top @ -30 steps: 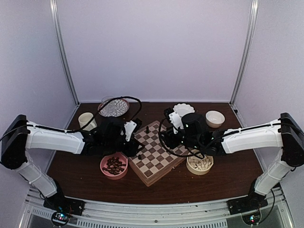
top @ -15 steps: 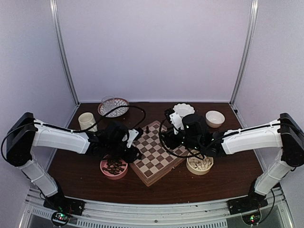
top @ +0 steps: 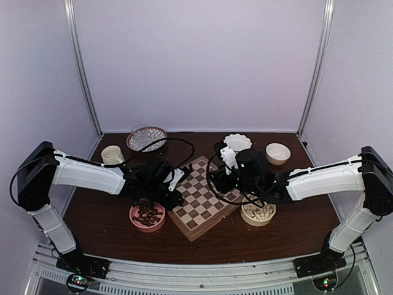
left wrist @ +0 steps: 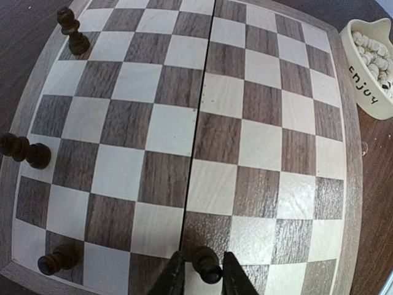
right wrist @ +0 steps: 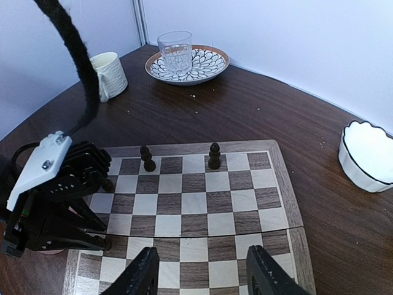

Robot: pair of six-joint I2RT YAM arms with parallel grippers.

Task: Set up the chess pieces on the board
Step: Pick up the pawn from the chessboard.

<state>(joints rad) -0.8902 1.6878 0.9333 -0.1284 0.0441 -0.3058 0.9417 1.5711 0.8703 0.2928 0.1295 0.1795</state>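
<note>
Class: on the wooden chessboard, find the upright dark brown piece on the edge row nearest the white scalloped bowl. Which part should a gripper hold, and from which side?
Hold the dark brown carved chess piece by its slim neck under the rounded head, coming straight down from above. It stands upright on a wider base, and the squares of the checked wooden board around it are bare.

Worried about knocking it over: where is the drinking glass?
In the top view, the glass stands on the patterned plate, far back on the left side, beside the cream mug.
</note>
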